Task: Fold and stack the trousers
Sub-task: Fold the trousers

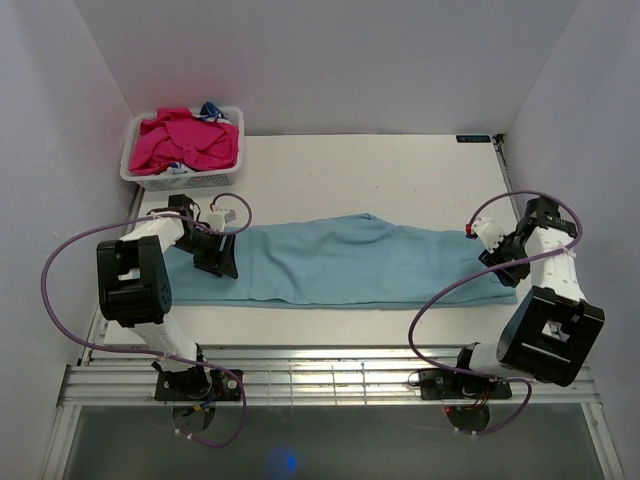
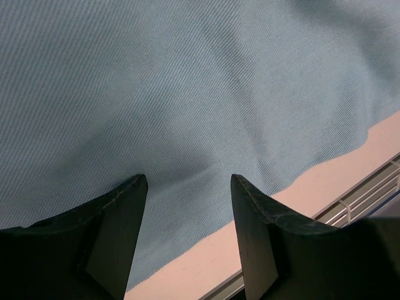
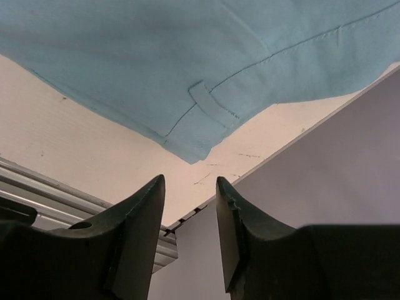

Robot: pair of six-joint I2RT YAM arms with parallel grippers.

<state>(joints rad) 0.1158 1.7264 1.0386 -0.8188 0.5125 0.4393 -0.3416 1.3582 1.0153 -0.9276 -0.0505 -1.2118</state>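
The light blue trousers [image 1: 350, 262] lie flat and stretched out left to right across the table. My left gripper [image 1: 222, 258] is at their left end, open, its fingertips over the cloth near its front edge. In the left wrist view the trousers [image 2: 187, 81] fill most of the frame, and the left gripper [image 2: 187, 178] has only cloth and bare table between its jaws. My right gripper [image 1: 497, 262] is at the right end, open and empty. In the right wrist view the right gripper [image 3: 189, 179] is just short of the trousers' waistband corner [image 3: 190, 147] and its belt loop [image 3: 212, 106].
A white basket [image 1: 180, 183] of pink garments [image 1: 190, 140] stands at the back left corner. The right side wall [image 3: 325, 181] is close beside my right gripper. A metal rail [image 1: 320, 380] runs along the table's front edge.
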